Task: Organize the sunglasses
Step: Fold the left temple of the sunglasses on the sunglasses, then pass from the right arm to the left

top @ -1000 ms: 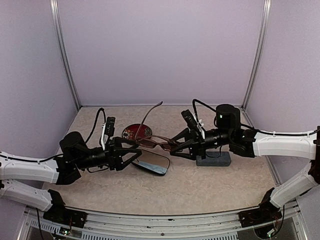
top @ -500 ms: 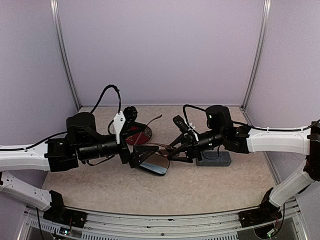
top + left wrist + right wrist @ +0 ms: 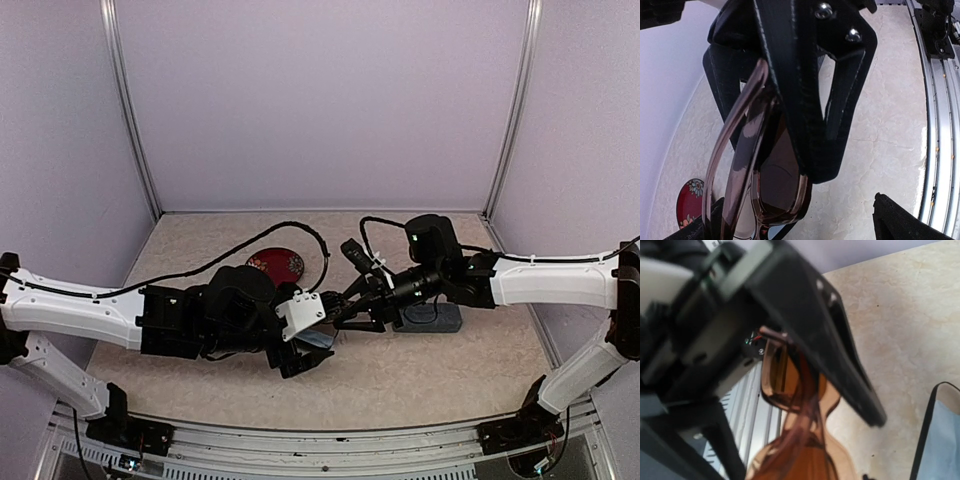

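1. The reddish-brown sunglasses (image 3: 767, 175) had a glossy, see-through plastic frame with rounded edges and amber-tinted lenses. They sat just right of the round red dish (image 3: 275, 263), on its near side.
2. The dish carried a small floral pattern on its red face.
3. The right gripper (image 3: 338, 312), with matte black angular fingers, was clenched on the sunglasses' frame.
4. The left gripper (image 3: 303, 358), nearer than the dish, was released. Its black fingers (image 3: 900, 220) were spread wide to either side of the glasses.
5. A black-rimmed case (image 3: 942, 440) with a light-blue inside lay on the dish's near side, under the grippers.
6. An oblong grey-blue case (image 3: 432, 320) lay well right of the dish.
7. The table (image 3: 400, 375) was smooth, beige and marbled.
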{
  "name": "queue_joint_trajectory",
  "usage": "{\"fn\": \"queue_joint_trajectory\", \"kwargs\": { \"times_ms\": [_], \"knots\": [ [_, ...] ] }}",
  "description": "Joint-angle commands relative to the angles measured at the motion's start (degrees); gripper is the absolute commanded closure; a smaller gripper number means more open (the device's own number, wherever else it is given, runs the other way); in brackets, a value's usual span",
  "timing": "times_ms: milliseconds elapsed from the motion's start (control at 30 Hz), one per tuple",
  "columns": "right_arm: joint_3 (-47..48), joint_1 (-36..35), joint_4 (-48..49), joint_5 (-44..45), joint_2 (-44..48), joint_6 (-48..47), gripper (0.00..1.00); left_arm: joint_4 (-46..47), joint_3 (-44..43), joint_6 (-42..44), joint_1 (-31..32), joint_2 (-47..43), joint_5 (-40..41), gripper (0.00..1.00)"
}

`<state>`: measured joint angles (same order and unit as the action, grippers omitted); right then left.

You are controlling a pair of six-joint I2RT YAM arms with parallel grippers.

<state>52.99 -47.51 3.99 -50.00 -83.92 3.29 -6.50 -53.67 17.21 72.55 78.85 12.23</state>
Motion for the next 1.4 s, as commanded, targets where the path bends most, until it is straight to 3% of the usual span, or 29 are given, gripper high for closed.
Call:
{"fn": "queue_joint_trajectory", "kwargs": {
  "times_ms": [0,500,800,1367],
  "knots": [
    [1.8,-0.3,1.3,-0.7,-0.4,0.7,0.98,-2.1,-2.0,2.1,1.2,1.4,3.8,0.07],
    [1.9,-0.2,-0.5,-0.7,-2.0,3.0,1.00,4.3,3.3,2.8,2.4,-5.5,12.3,0.14],
    [3.3,-0.2,-1.0,-2.3,-3.3,6.6,1.00,-0.7,1.8,5.1,3.0,-2.4,12.6,0.25],
    [5.7,-0.3,-4.0,-3.8,-7.2,8.3,1.00,-3.1,-2.5,8.4,3.6,4.4,17.7,0.58]
  ]
}}
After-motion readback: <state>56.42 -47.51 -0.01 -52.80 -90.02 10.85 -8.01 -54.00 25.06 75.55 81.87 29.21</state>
